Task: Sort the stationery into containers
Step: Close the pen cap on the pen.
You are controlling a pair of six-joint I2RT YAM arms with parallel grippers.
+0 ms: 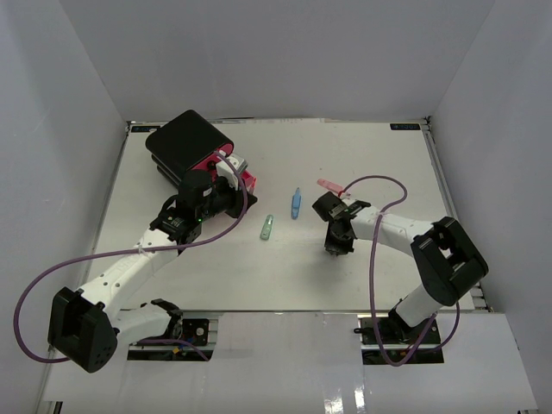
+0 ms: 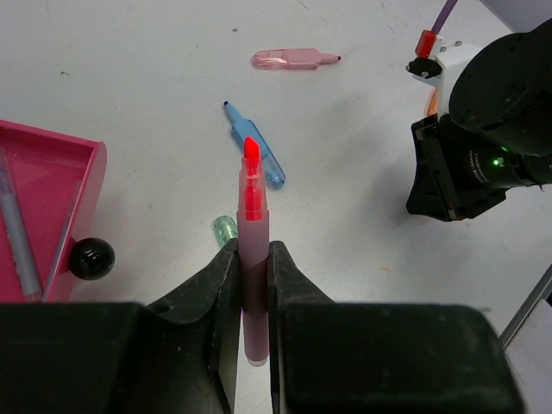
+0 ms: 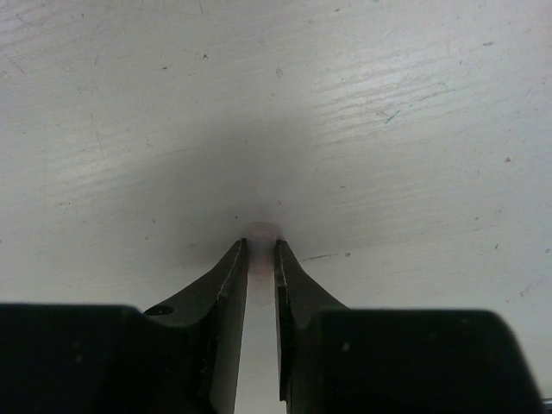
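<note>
left gripper [image 2: 253, 259]: pressed onto a pink-bodied highlighter [image 2: 251, 216], which stands upright between the jaws with its orange-red tip bare and pointing up, at the centre of the left wrist view.
right gripper [image 3: 260, 250]: jaws drawn in tight, pointing down just above the table [image 1: 388, 155]; a narrow pale pink piece [image 3: 261, 231] appears pinched between them, though only its rounded end shows, so what it is cannot be told.
containers: black box [image 1: 181, 142] in the upper left of the top view, with one pink drawer [image 2: 86, 159] pulled open at the left edge of the left wrist view, its black knob [image 2: 91, 258] toward the camera.
done: the open drawer already holds a couple of thin pens [image 2: 19, 237].
in hand: the left arm's highlighter is up off the table, just beside the open drawer but not over it.
left to sort: three items lie loose mid-table: a blue pen [image 2: 261, 158], a translucent pink marker [image 2: 289, 59] at the upper middle, and a pale green piece [image 2: 224, 228] half hidden by the left finger.
progress: judged partway; two pieces lifted, three waiting. the other drawers' contents are not visible.
</note>
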